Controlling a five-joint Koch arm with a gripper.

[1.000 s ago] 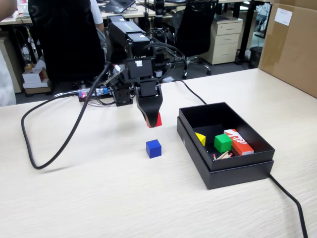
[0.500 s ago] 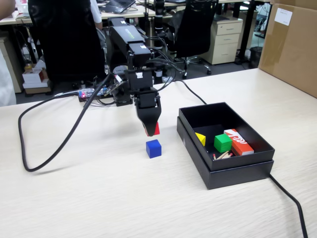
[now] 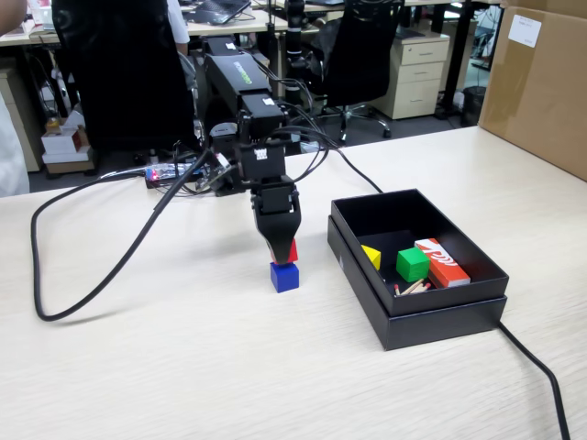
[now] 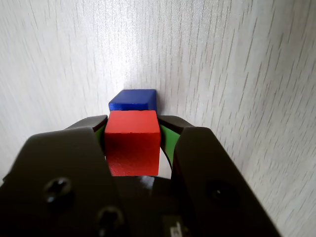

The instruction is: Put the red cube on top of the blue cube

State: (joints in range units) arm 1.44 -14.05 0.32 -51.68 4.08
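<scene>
Black jaws fill the bottom of the wrist view, and the gripper (image 4: pixel 132 129) is clamped on the red cube (image 4: pixel 132 143), one jaw against each side, with green pads showing along the inner faces. Just past the red cube's top edge in that view sits the blue cube (image 4: pixel 133 100), resting on the pale wood-grain table (image 4: pixel 237 74).

From the fixed view, the arm (image 3: pixel 240 101) reaches down over the middle of the table (image 3: pixel 183 367) with the gripper (image 3: pixel 282 249) pointing straight down. Only a sliver of the red cube (image 3: pixel 293 251) shows between the jaws, right above the blue cube (image 3: pixel 284 276); whether the two cubes touch cannot be told.

To the right in the fixed view stands an open black box (image 3: pixel 431 321), well apart from the cubes. Inside it lie a yellow block (image 3: pixel 371 257), a green cube (image 3: pixel 412 264) and a red-orange and white box (image 3: pixel 441 261). A black cable (image 3: pixel 83 247) loops across the table on the left. A large cardboard carton (image 3: pixel 541 82) stands at the far right edge.
</scene>
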